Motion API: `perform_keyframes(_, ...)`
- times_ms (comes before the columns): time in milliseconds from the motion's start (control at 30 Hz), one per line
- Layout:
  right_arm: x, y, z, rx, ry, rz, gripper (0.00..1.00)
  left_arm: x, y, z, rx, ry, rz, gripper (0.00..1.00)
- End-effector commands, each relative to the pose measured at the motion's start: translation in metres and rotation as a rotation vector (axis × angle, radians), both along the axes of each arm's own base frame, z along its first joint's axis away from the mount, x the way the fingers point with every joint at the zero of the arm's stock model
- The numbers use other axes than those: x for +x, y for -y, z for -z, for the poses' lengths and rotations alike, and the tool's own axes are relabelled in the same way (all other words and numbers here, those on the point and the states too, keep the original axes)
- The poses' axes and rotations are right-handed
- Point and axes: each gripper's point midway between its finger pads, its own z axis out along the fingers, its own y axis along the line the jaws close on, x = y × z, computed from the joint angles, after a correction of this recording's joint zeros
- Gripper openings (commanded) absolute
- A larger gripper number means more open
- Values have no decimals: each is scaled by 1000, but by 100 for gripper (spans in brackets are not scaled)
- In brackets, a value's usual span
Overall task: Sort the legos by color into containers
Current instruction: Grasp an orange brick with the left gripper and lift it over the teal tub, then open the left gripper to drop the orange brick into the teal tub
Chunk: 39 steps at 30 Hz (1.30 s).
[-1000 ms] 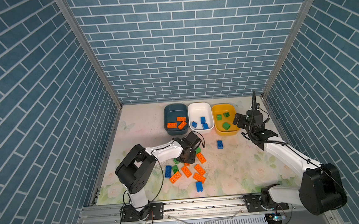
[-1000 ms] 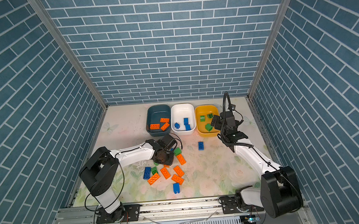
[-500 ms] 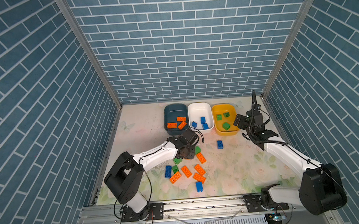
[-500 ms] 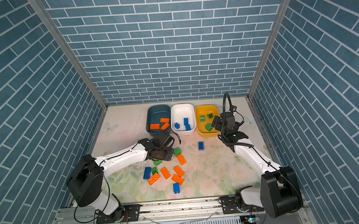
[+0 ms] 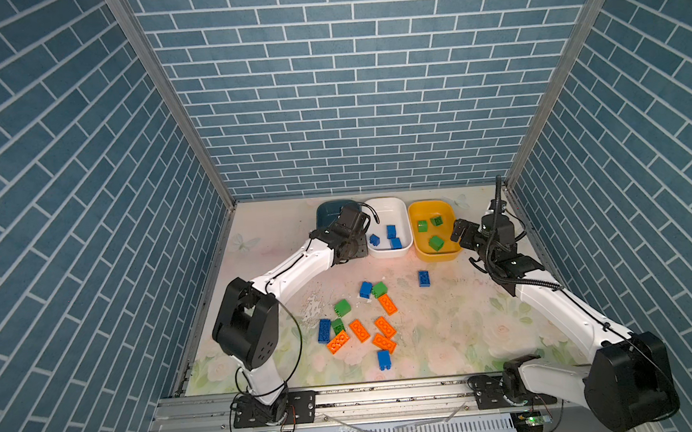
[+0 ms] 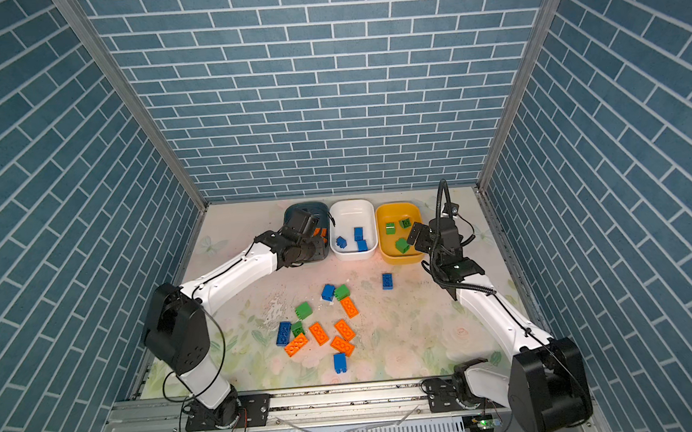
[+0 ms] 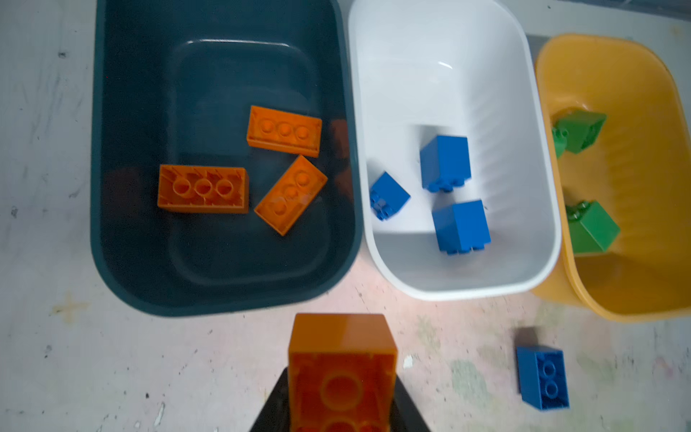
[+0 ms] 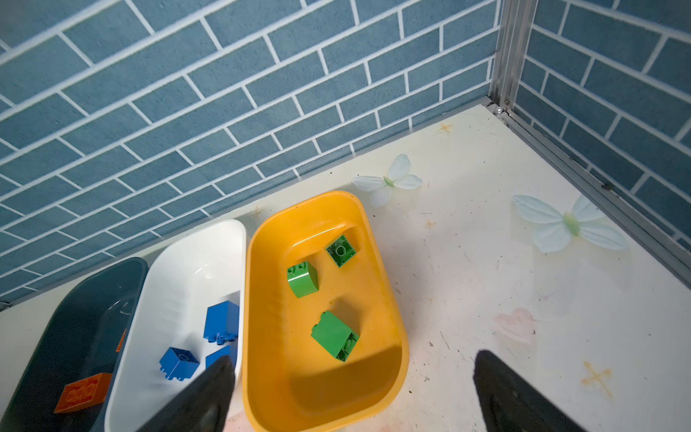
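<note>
I have carried my left jaws far to the teal tub (image 7: 112, 243), gripping an orange brick (image 7: 342, 374), hollow underside showing; right jaws wide open near the yellow tub (image 8: 318, 381).

left arm (image 5: 298, 268) stretched forward | left pincer (image 7: 338, 411) clamped on orange brick (image 7: 342, 359) | right pincer (image 8: 351, 389) jaws wide apart

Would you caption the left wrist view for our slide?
Left fingers hold an orange lego near the teal tub.
</note>
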Motion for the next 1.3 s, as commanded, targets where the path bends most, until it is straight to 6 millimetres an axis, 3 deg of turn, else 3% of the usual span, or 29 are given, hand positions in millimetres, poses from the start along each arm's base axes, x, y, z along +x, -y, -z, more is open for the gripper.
perform_keyframes(0,-8,-3,3,-7,-22,-40,99,18,-9,8,14,-31,-37,30)
perform_keyframes(400,-17,-20,5,-15,-71,-161,99,112,-50,36,111,-38,-183,33)
perform_keyframes(533,-20,-21,6,-19,-78,-174,99,126,-55,33,147,-53,-201,53)
perform_keyframes(667,-23,-29,10,-1,-91,-223,99,123,-40,14,98,-19,-148,73)
perform_keyframes(867,-24,-47,20,39,-120,-307,99,76,-17,-4,97,15,-60,86)
perform_keyframes(1067,-22,-58,28,42,-131,-346,98,-11,-26,26,133,-117,-65,95)
perform_keyframes(1267,-18,-68,33,31,-135,-372,98,-101,-37,77,102,-337,-167,95)
